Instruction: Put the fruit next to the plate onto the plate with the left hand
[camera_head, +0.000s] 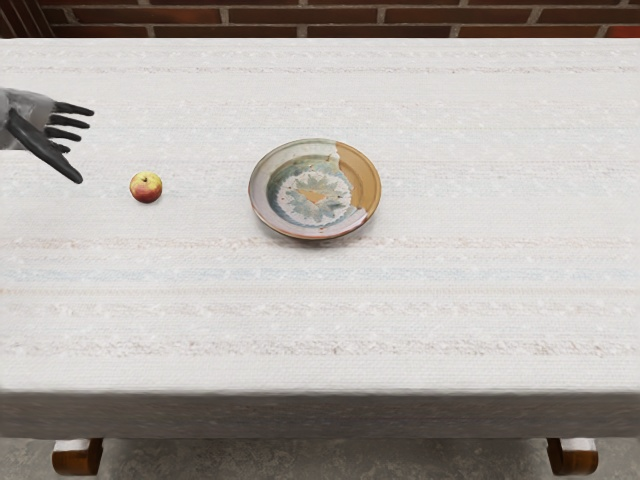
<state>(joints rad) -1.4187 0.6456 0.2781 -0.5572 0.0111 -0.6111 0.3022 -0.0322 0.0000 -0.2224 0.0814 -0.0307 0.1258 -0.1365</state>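
Fruit (146, 187) lies right of the left robot hand (48, 130), fingers spread, well apart from the plate (315, 189).

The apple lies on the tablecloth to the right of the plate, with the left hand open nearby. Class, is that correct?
No. The head view shows the apple to the left of the plate, not the right. The rest stands: it lies on the tablecloth, with the left hand open nearby.
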